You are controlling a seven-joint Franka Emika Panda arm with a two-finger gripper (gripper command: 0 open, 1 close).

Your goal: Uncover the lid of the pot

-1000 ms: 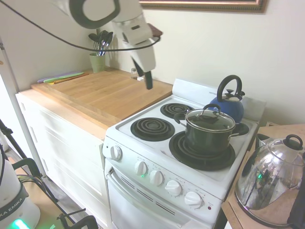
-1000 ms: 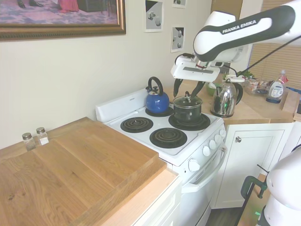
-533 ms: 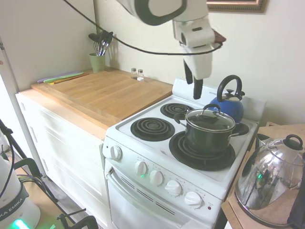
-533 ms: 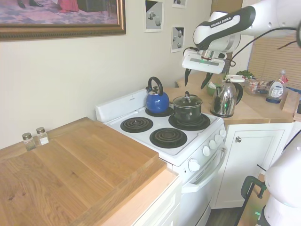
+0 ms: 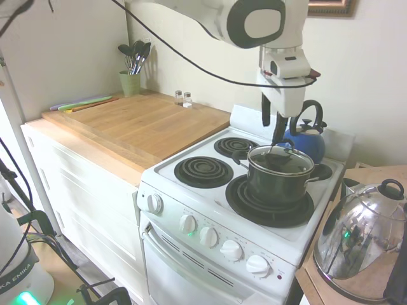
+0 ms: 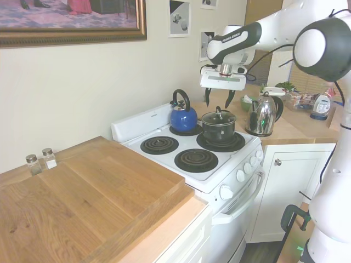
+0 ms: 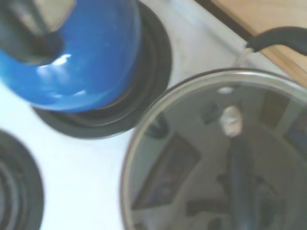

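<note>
Lid (image 5: 280, 159): glass, metal-rimmed, seated on pot (image 5: 278, 181); likely rigid, slick, breakable (take by black top handle). End effector (image 6: 219, 100): above, spread wide, empty.

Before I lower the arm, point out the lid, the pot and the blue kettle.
lid (image 5: 280, 159), first exterior view, on the glass top.
pot (image 5: 277, 184), first exterior view, on its black side wall.
blue kettle (image 6: 182, 118), second exterior view, on its body.

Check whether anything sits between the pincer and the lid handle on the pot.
Nothing visible does. The open pincer hangs just above the round clear glass lid with its black handle, on the small black pot. The blue kettle stands beside the pot on the back burner, not under the pincer.
</note>
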